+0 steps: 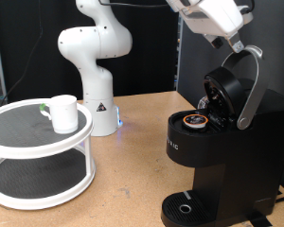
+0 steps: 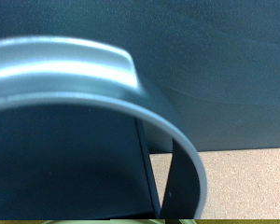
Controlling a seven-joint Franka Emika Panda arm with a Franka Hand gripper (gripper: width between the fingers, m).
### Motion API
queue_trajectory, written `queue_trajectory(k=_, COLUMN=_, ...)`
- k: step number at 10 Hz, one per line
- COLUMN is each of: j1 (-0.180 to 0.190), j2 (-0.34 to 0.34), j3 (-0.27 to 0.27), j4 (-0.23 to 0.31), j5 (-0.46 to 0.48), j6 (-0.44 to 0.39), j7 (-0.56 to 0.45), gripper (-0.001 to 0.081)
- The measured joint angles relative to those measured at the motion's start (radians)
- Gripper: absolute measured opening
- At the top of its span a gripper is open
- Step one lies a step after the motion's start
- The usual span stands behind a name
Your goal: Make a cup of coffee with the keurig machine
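Keurig machine: one keurig machine (image 1: 210, 156), black, is standing at the exterior view's right on the surface (image 1: 123, 180); its lid is standing raised and tilted back.
Lid handle: one silver-grey curved handle (image 1: 248, 90) is arching over the raised lid; in the wrist view the same handle (image 2: 103, 79) is filling most of the picture as a bright metal band.
Pod: one coffee pod (image 1: 194, 121) is sitting in the open brew chamber, its dark top with a gold ring facing up.
Drip base: one round drip base (image 1: 185, 208) is lying at the foot of the machine, with nothing standing on it.
Cup: one white cup (image 1: 64, 113) is resting on the top tier of the rack, well apart from the machine.
Rack: one white two-tier round rack (image 1: 38, 156) is standing at the exterior view's left.
Gripper: one gripper (image 1: 235, 43) is hanging at the top of the lid handle, near the exterior view's top right; I cannot tell whether the jaws are released or clenched.
Arm: the working arm is entering from the top; its white base (image 1: 93, 57) is standing behind the rack.
Surface: a light brown wood-look top.
Room: dark panels are standing behind the scene.
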Motion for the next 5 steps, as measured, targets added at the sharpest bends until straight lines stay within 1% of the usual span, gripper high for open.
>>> queue_trajectory(k=1, j1=0.0, j2=0.0, j3=0.01, j4=0.002, j5=0.0, j6=0.005, j7=0.009, gripper=0.0807)
queue_trajectory(k=2, j1=0.0, j2=0.0, j3=0.019, j4=0.003, j5=0.0, j6=0.013, j7=0.021, gripper=0.0772)
queue_trajectory(k=3, j1=0.0, j2=0.0, j3=0.026, j4=0.004, j5=0.0, j6=0.022, j7=0.026, gripper=0.0636)
queue_trajectory(k=4, j1=0.0, j2=0.0, j3=0.031, j4=0.005, j5=0.0, j6=0.026, j7=0.026, gripper=0.0636)
queue_trajectory(k=5, j1=0.0, j2=0.0, j3=0.036, j4=0.006, j5=0.0, j6=0.031, j7=0.026, gripper=0.0469)
